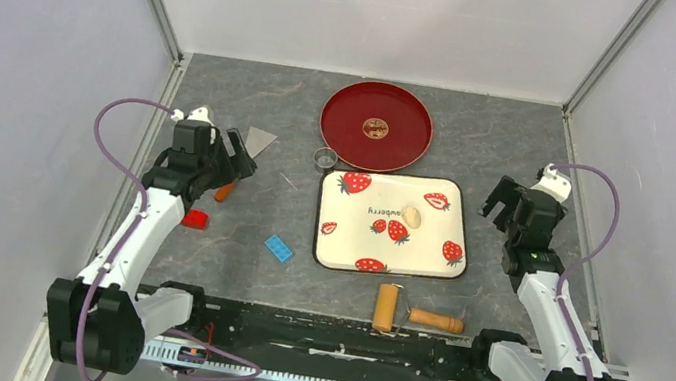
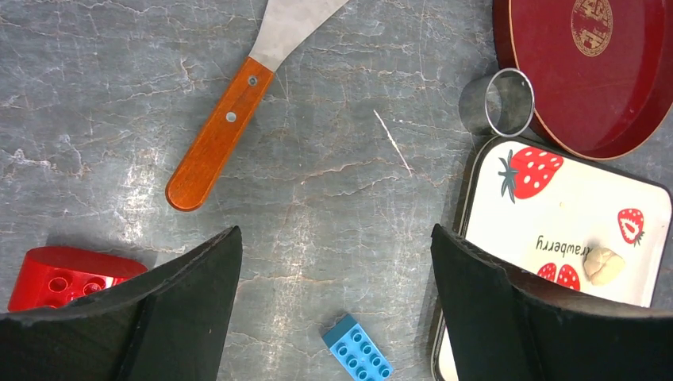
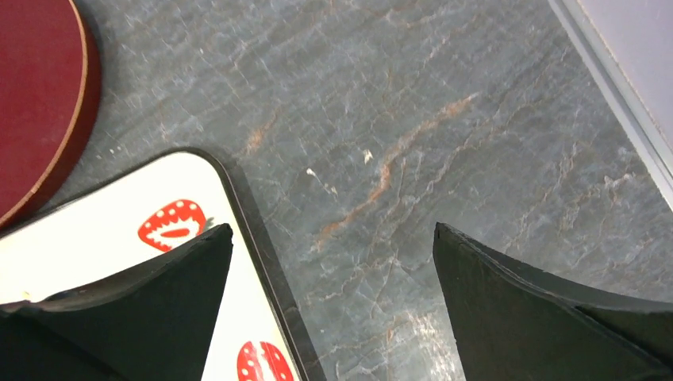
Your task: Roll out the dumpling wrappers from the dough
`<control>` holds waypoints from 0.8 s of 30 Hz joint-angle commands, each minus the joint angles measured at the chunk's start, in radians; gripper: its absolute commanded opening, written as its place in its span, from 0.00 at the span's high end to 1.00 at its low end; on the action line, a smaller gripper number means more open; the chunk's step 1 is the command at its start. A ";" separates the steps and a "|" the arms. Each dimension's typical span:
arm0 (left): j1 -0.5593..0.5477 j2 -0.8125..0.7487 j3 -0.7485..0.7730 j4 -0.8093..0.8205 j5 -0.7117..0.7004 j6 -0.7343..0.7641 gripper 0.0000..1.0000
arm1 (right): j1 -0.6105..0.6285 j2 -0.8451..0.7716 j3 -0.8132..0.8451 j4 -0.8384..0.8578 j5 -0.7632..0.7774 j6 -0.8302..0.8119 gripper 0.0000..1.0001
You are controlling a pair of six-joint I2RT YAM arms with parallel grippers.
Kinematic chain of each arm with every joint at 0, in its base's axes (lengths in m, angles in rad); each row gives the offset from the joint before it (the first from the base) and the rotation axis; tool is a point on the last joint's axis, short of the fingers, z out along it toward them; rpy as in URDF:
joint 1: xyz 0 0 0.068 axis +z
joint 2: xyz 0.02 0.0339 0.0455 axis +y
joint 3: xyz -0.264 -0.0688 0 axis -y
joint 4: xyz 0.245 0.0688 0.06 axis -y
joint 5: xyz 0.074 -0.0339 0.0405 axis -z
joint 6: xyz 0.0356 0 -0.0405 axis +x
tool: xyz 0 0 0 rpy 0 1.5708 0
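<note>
**Fig. Workspace seen from above, with both wrist views.** The tabletop (image 1: pixel 232 266) is grey, marbled stone-pattern sheet, enclosed on three sides by plain white walls (image 1: pixel 371 8) with metal rails at the corners. A round red tray (image 1: pixel 402 109) sits at the far centre. Just in front of it lies a white rectangular tray (image 1: pixel 346 242) printed with strawberries. The dough (image 1: pixel 412 216), a small pale lump, rests on this white tray, right of its middle. A metal ring (image 1: pixel 325 157) stands on the tabletop in the gap between the two trays, at their left edges. A scraper (image 2: pixel 238 119) with an orange handle lies further left. A red brick (image 1: pixel 195 219) and a blue brick (image 1: pixel 279 247) lie apart on the left half. A wooden roller (image 1: pixel 385 306) with its handle lies near the front edge.

The left arm reaches forward over the left side, its pincer (image 1: pixel 235 160) released, fingers spread wide above bare tabletop near the scraper handle. The right arm stands likewise at the right, its pincer (image 1: pixel 504 200) released, hovering off the white tray's right edge and holding nothing.
</note>
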 commanded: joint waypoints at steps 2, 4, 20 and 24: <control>-0.002 -0.012 -0.002 -0.017 0.022 -0.004 0.08 | 0.000 0.005 0.034 -0.089 -0.025 0.030 0.02; -0.002 -0.011 -0.003 -0.025 0.024 -0.001 0.08 | 0.000 -0.001 0.022 -0.094 -0.038 0.032 0.02; -0.032 0.120 -0.066 0.111 0.450 -0.087 0.08 | 0.000 0.032 -0.044 -0.147 -0.221 -0.004 0.02; -0.144 0.155 -0.082 0.161 0.446 -0.158 0.09 | 0.000 0.055 -0.036 -0.172 -0.250 -0.026 0.02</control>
